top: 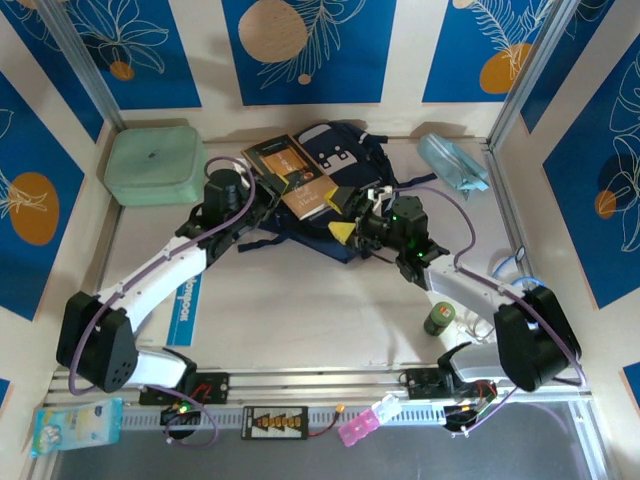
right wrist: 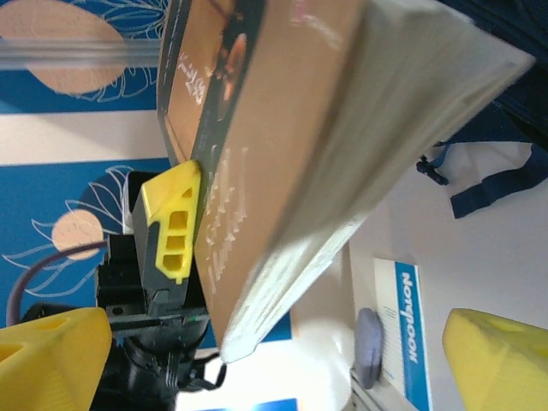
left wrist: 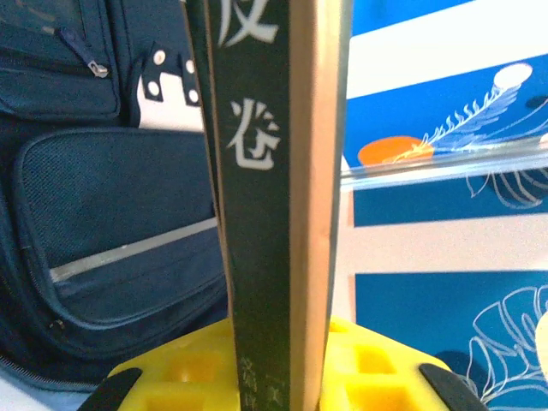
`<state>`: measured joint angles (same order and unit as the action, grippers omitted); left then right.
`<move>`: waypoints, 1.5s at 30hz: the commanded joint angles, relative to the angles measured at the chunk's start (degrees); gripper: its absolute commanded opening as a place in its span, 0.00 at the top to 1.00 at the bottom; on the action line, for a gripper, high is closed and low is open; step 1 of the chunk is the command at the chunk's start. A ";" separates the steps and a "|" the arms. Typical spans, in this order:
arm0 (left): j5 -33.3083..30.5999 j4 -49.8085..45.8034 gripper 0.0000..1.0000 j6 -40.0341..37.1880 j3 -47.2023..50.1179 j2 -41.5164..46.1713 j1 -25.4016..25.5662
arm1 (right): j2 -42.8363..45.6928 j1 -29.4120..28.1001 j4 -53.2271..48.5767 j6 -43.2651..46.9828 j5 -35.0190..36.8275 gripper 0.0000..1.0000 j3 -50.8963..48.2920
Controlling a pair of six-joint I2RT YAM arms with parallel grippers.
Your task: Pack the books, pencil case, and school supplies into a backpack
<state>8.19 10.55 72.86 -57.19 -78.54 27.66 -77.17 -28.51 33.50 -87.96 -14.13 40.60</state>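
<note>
Top: tan-brown book (top: 295, 178) w/ dark cover pic is held over the navy backpack (top: 350, 160), far-centre of counter (top: 300, 300). Left gripper (top: 265, 190) is pinched narrow on the book's left edge. Right gripper (top: 347, 215) is at its right corner, jaws wide, gripping nothing. Mint-green case (top: 155, 165) far left and pale-blue pencil case (top: 455, 165) far right, both apart from backpack. Green can (top: 440, 318) by right arm.
Left wrist: book edge-on between 2 yellow fingers (left wrist: 184, 364); dark spine, white characters, tan edge. Backpack pocket w/ pale stripe just left.
Right wrist: book tilted, pale page block showing, blocks most of backpack; can't tell if backpack's open. Blue-white label card (right wrist: 398, 325) on counter.
</note>
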 commanded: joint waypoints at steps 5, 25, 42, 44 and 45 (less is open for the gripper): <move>-4.41 10.21 1.00 7.26 -2.28 -1.33 2.37 | -6.15 -0.84 16.08 -8.99 0.57 0.02 1.65; -8.89 14.26 1.00 9.54 0.48 -0.82 3.63 | -17.80 -2.85 43.69 -18.27 12.80 0.12 3.77; -8.94 12.72 1.00 8.75 2.80 0.22 3.63 | -11.74 -0.69 33.29 -12.86 12.32 0.43 0.90; -7.96 13.41 1.00 9.03 2.63 -0.29 3.76 | -11.74 -0.82 30.58 -12.30 11.73 0.45 2.03; -7.46 13.78 1.00 9.24 2.54 -0.64 3.87 | -11.70 -0.98 29.30 -12.00 11.52 0.45 2.65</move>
<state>-0.25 20.58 82.63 -54.41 -79.57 31.05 -90.96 -29.71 65.82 -102.32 -3.86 40.86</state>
